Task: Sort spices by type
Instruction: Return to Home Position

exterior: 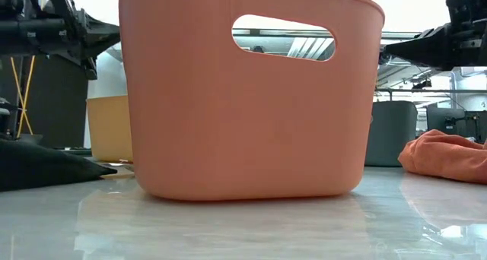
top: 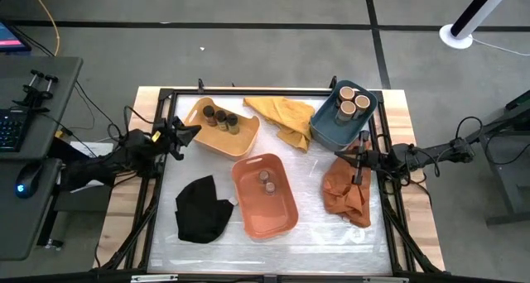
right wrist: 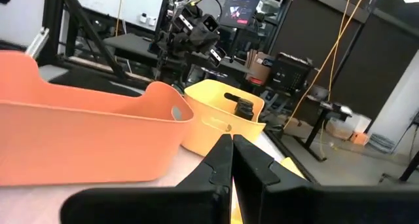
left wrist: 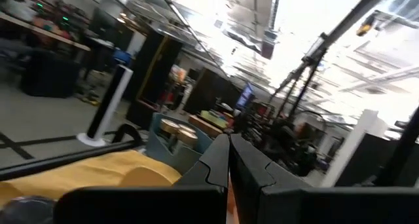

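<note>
We see spice jars (top: 223,118) sitting in three tubs (top: 217,142).
Left gripper (top: 193,131) at nine o'clock, right gripper (top: 352,157) at three; both pinched closed, empty.

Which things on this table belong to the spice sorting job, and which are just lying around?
Job: three tan-topped cylindrical jars in the blue plastic tub; three slim dark jars in the yellow plastic tub; two brownish jars in the orange plastic tub; left gripper, still moving at the left side, and right gripper, parked at the right.
Lying about: crumpled yellow cloth, crumpled orange cloth, black cloth.
</note>
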Tool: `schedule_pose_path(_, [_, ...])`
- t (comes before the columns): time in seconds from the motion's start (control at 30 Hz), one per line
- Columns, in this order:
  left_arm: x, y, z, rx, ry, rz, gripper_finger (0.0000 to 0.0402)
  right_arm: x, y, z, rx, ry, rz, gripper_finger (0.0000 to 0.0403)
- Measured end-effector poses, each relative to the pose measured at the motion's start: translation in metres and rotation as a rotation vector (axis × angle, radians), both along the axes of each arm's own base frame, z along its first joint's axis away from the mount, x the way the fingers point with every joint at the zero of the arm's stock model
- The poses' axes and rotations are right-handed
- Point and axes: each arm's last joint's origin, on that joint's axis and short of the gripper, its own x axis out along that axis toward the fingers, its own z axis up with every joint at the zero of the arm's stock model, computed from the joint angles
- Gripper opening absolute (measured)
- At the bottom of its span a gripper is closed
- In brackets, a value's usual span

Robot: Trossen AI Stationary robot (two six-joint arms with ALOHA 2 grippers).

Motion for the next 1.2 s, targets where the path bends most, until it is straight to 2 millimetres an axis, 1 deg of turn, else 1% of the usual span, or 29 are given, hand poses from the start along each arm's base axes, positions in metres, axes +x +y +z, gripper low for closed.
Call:
schedule_pose_path(0.13, [-0.001, 0.004, 0.0, 0.0, 0.0, 0.04, 0.0, 0.0, 0.0, 0.0, 0.054, -0.009, 0.004, 0.0])
schedule_pose_path(0.27, [-0.001, 0.003, 0.0, 0.0, 0.0, 0.037, 0.0, 0.0, 0.0, 0.0, 0.096, -0.015, 0.006, 0.0])
schedule_pose_path(0.57, [-0.001, 0.002, 0.0, 0.0, 0.0, 0.021, 0.0, 0.0, 0.0, 0.0, 0.093, -0.014, 0.006, 0.0])
schedule_pose_path(0.7, [0.0, -0.002, 0.0, 0.002, 0.0, -0.018, 0.0, 0.0, 0.0, 0.0, 0.093, -0.014, 0.006, 0.0])
schedule_pose_path(0.77, [0.002, -0.005, -0.001, 0.081, 0.044, -0.032, 0.0, 0.0, 0.0, 0.0, 0.092, -0.014, 0.006, 0.0])
schedule_pose_path(0.83, [0.003, -0.01, -0.003, 0.206, 0.097, -0.054, 0.0, 0.0, 0.0, 0.0, 0.092, -0.014, 0.006, 0.0])
schedule_pose_path(0.93, [0.005, -0.02, -0.007, 0.407, 0.183, -0.12, 0.0, 0.0, 0.0, 0.0, 0.092, -0.014, 0.006, 0.0])
schedule_pose_path(1.0, [0.006, -0.027, -0.011, 0.509, 0.23, -0.18, 0.0, 0.0, 0.0, 0.0, 0.092, -0.014, 0.006, 0.0])
schedule_pose_path(1.07, [0.006, -0.032, -0.016, 0.541, 0.277, -0.24, 0.0, 0.0, 0.0, 0.0, 0.092, -0.015, 0.006, 0.0])
schedule_pose_path(1.13, [0.007, -0.034, -0.021, 0.513, 0.318, -0.271, 0.0, 0.0, 0.0, 0.0, 0.092, -0.014, 0.006, 0.0])
schedule_pose_path(1.2, [0.007, -0.033, -0.022, 0.495, 0.318, -0.288, 0.0, 0.0, 0.0, 0.0, 0.092, -0.014, 0.006, 0.0])
